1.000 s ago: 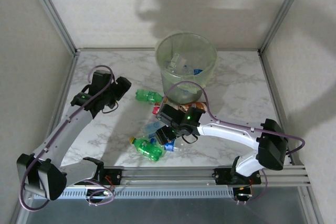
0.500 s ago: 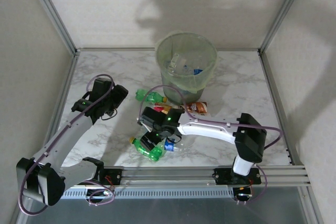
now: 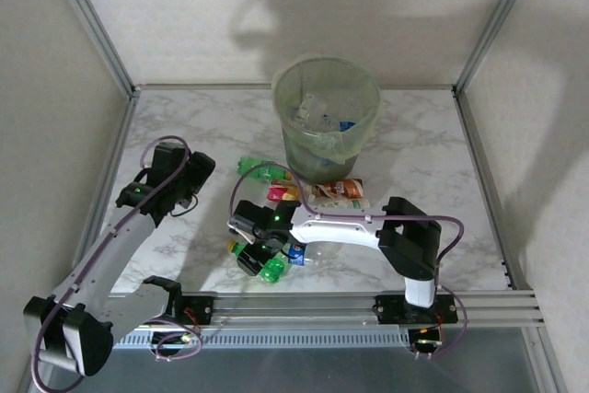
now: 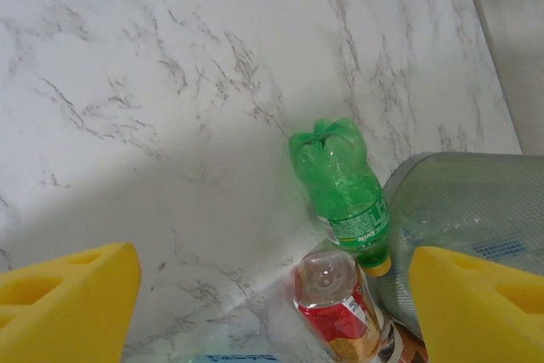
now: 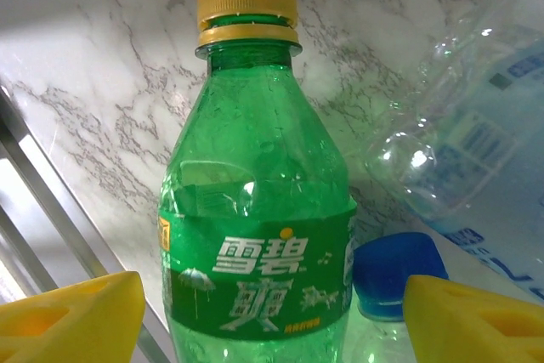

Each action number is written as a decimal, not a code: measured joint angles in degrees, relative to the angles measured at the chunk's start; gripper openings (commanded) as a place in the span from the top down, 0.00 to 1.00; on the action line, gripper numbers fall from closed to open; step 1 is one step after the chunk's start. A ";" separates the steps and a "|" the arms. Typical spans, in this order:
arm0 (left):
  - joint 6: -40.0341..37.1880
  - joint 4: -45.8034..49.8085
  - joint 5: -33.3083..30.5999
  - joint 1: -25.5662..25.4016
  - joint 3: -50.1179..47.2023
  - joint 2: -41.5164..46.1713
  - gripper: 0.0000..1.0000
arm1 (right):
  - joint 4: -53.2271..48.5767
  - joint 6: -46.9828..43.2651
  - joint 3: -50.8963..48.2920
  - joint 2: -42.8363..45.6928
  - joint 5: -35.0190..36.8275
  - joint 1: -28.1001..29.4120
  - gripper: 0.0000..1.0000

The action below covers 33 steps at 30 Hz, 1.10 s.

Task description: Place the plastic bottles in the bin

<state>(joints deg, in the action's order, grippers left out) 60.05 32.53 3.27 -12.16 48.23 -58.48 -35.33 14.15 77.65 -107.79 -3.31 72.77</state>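
Now the right fingers stand spread on either side of a green bottle, not touching it; the left fingers hang released above the surface.

We find bare marble tabletop at the right and upper left of the overhead frame. At centre, crushed green and clear plastic bottles crowd just below the round translucent pale-green bin, and the white right arm bars the lower centre.
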 measured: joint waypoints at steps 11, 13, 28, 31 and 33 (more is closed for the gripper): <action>-0.24 -0.11 0.17 0.00 -2.60 1.29 0.19 | 1.84 1.95 0.81 -2.91 0.66 1.27 0.29; -0.26 -0.07 0.17 0.00 -2.60 1.70 0.19 | 2.10 2.12 0.79 -2.97 0.68 1.27 0.26; -0.44 0.70 0.11 0.00 -2.60 2.47 0.19 | 4.85 3.17 -0.09 -2.99 2.19 1.42 0.40; -0.42 0.68 0.11 0.00 -2.60 2.45 0.19 | 4.68 3.04 -0.09 -2.71 3.34 1.42 0.43; -0.42 0.68 0.09 0.00 -2.60 2.45 0.19 | 4.17 2.95 -0.09 -2.36 4.37 1.40 0.43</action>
<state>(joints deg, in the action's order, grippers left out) 59.64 33.21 3.36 -12.16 45.63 -56.03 -31.16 17.10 77.56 -110.15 1.06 74.17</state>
